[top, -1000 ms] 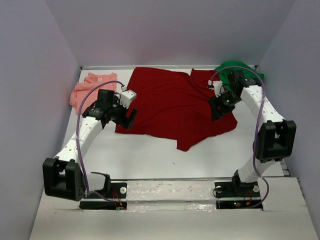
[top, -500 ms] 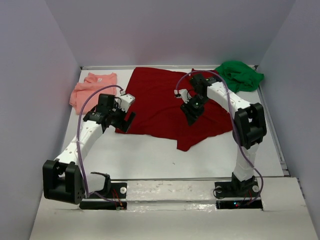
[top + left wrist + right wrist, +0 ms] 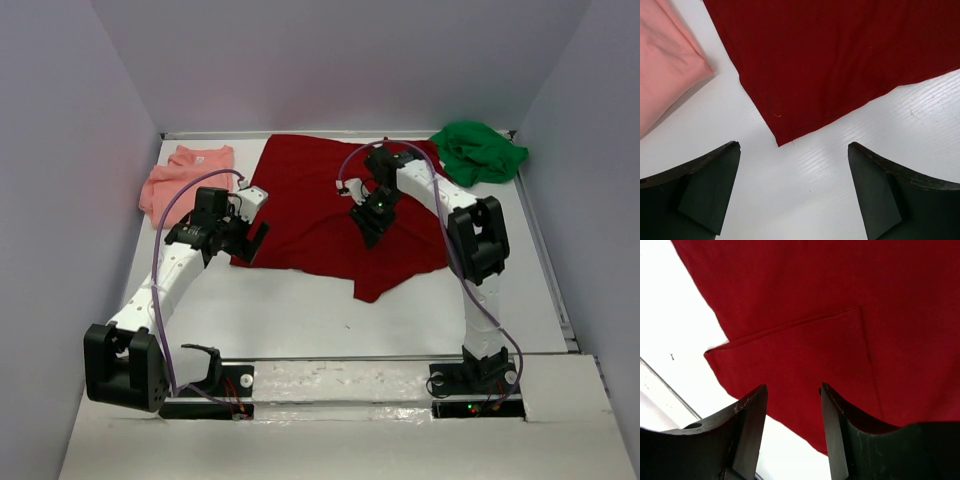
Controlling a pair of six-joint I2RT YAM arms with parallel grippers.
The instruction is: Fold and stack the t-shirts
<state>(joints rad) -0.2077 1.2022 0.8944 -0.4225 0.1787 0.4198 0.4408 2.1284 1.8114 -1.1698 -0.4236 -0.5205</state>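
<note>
corner of dark red shirt (image 3: pixel 840 60) below released left pincer (image 3: pixel 794 152), right pincer (image 3: pixel 792 392) slightly parted, green shirt (image 3: pixel 478 152) only overhead

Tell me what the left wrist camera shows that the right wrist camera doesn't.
Only the left wrist: the salmon pink shirt at the edge, one corner of the dark red shirt, and the open left gripper framing that corner. Only the right wrist: a doubled-over flap of that shirt beyond the open right gripper. Both: the dark red shirt lying on the white table.
</note>
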